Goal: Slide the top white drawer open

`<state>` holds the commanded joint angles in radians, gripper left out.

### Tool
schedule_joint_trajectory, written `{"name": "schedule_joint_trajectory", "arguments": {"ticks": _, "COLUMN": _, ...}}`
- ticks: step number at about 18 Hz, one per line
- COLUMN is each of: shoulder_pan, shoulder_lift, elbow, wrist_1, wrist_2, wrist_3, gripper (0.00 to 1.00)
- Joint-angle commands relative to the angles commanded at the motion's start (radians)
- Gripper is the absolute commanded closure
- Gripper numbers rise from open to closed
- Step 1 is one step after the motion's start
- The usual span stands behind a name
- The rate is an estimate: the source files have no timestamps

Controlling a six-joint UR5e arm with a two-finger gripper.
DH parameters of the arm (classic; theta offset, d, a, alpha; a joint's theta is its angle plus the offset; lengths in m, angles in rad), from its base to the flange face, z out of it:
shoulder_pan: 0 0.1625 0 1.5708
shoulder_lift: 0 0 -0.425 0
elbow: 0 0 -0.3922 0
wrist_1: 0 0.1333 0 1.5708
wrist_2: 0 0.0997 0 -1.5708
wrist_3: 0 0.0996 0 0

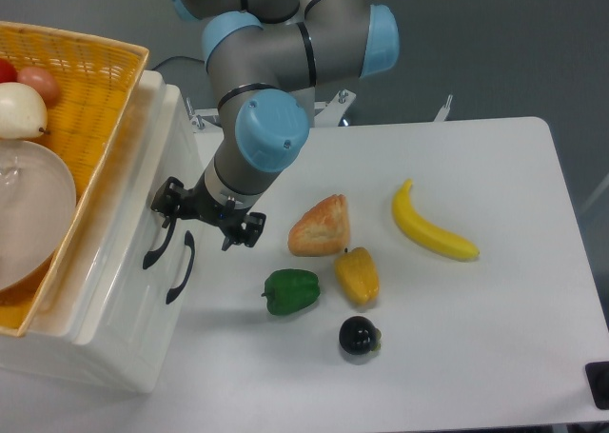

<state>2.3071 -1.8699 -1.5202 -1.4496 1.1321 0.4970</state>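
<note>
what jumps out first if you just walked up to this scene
The grey and blue robot arm dominates the centre, its black two-finger gripper at the black handles of the white plastic drawer unit on the left. A yellow wicker basket sits on top; a yellow banana lies to the right.

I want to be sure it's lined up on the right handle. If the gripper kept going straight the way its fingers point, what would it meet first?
Probably the white tabletop just before the drawer fronts: the gripper points down, fingers spread. One finger sits by the top white drawer's black handle, but depth is unclear from this single view.
</note>
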Motion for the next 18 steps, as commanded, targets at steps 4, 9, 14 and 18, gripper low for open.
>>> {"name": "schedule_joint_trajectory", "arguments": {"ticks": 4, "shoulder_pan": 0.0, "shoulder_lift": -0.002, "elbow": 0.0, "wrist_1": 0.0, "wrist_2": 0.0, "wrist_3": 0.0, "gripper": 0.0}}
{"name": "schedule_joint_trajectory", "arguments": {"ticks": 9, "shoulder_pan": 0.0, "shoulder_lift": -0.006, "elbow": 0.0, "wrist_1": 0.002, "wrist_2": 0.0, "wrist_3": 0.0, "gripper": 0.0}}
{"name": "schedule_joint_trajectory", "arguments": {"ticks": 14, "shoulder_pan": 0.002, "shoulder_lift": -0.008, "elbow": 0.002, "wrist_1": 0.002, "wrist_2": 0.012, "wrist_3": 0.0, "gripper": 0.0}}
{"name": "schedule_joint_trajectory", "arguments": {"ticks": 18, "shoulder_pan": 0.005, "shoulder_lift": -0.008, "elbow": 0.003, "wrist_1": 0.002, "wrist_2": 0.014, "wrist_3": 0.0, "gripper": 0.0}}
